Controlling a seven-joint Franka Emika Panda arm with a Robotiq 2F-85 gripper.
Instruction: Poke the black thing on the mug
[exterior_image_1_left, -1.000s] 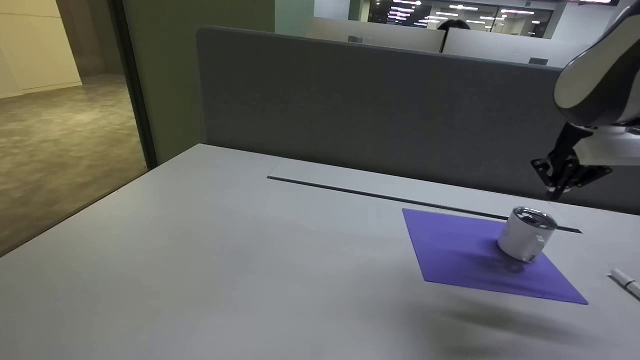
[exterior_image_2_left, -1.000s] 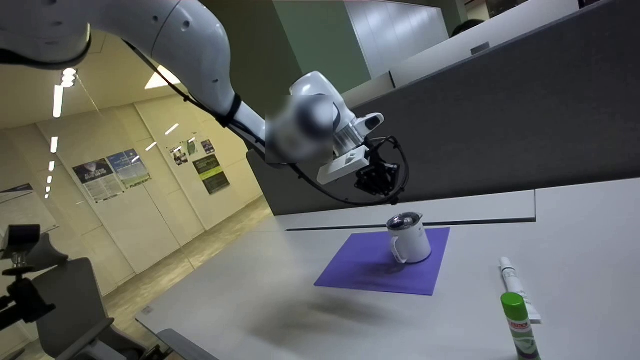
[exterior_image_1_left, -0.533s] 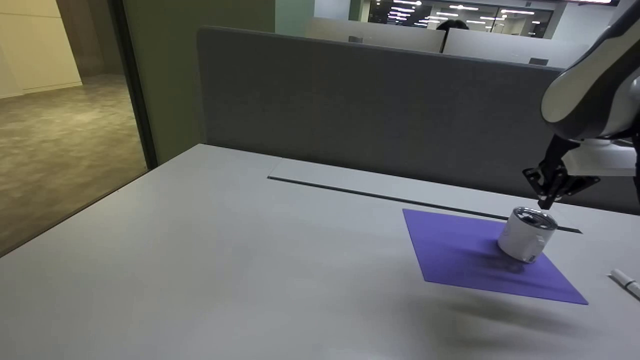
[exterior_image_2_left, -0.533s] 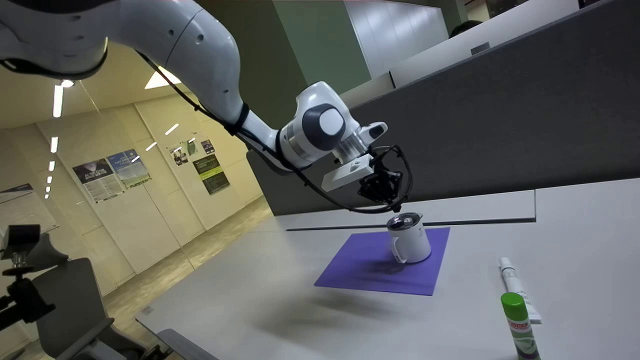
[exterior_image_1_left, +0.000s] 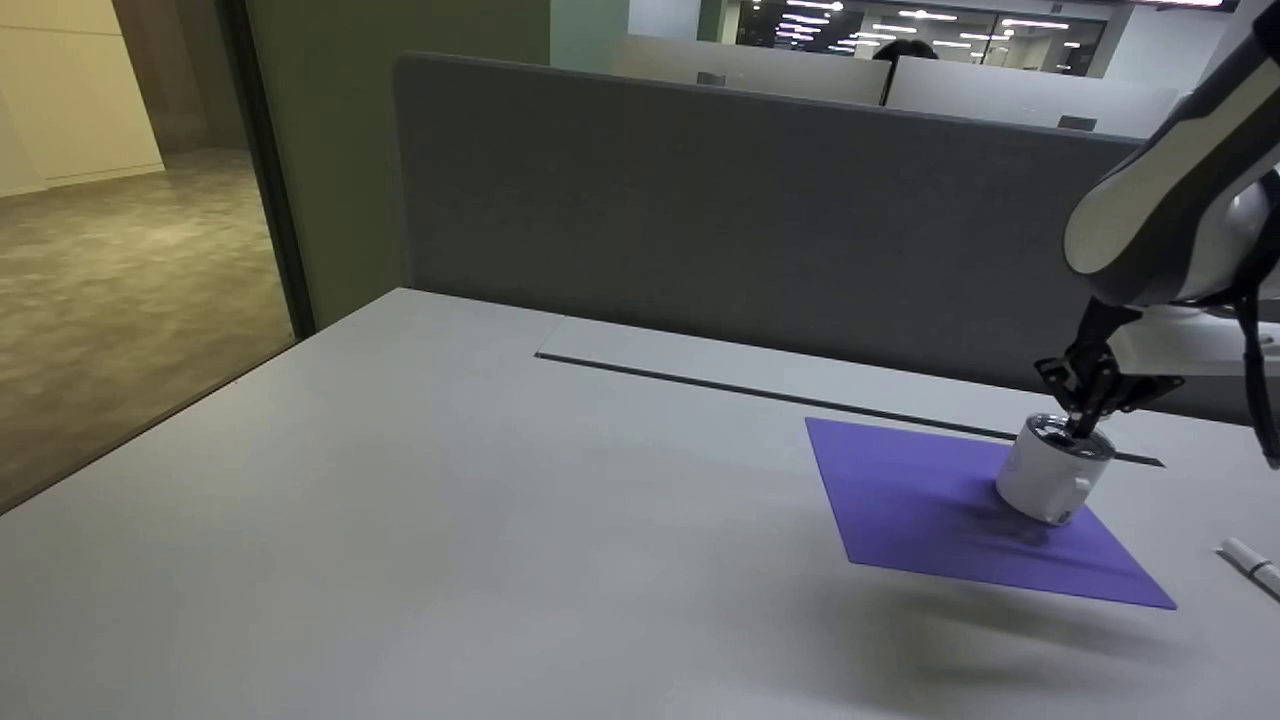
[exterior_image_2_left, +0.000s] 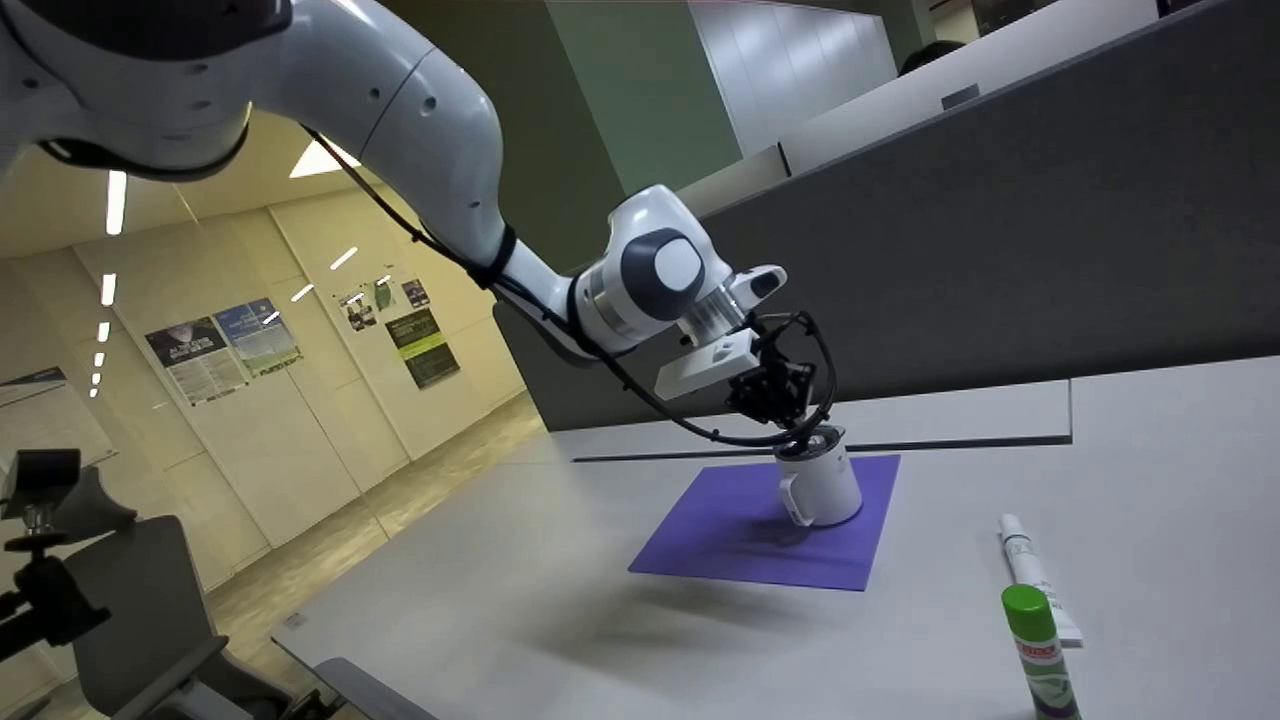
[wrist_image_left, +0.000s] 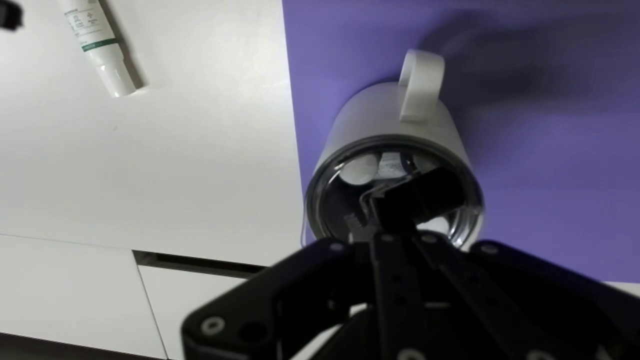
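Note:
A white mug with a clear lid stands upright on a purple sheet. The mug shows in both exterior views and in the wrist view, its handle towards the top there. A black piece shows on the lid, partly behind my fingers; its exact edges are hard to tell from the dark reflections. My gripper is shut and empty, pointing down over the lid. The fingertips in the wrist view lie over the lid's middle. Whether they touch it cannot be told.
The purple sheet lies on the white table. A white tube and a green-capped bottle are off to one side. A grey partition runs behind. A black cable loops beside the gripper.
My gripper has come down from above the mug until its fingertips are at the lid. It stays shut throughout. The mug and the sheet have not moved.

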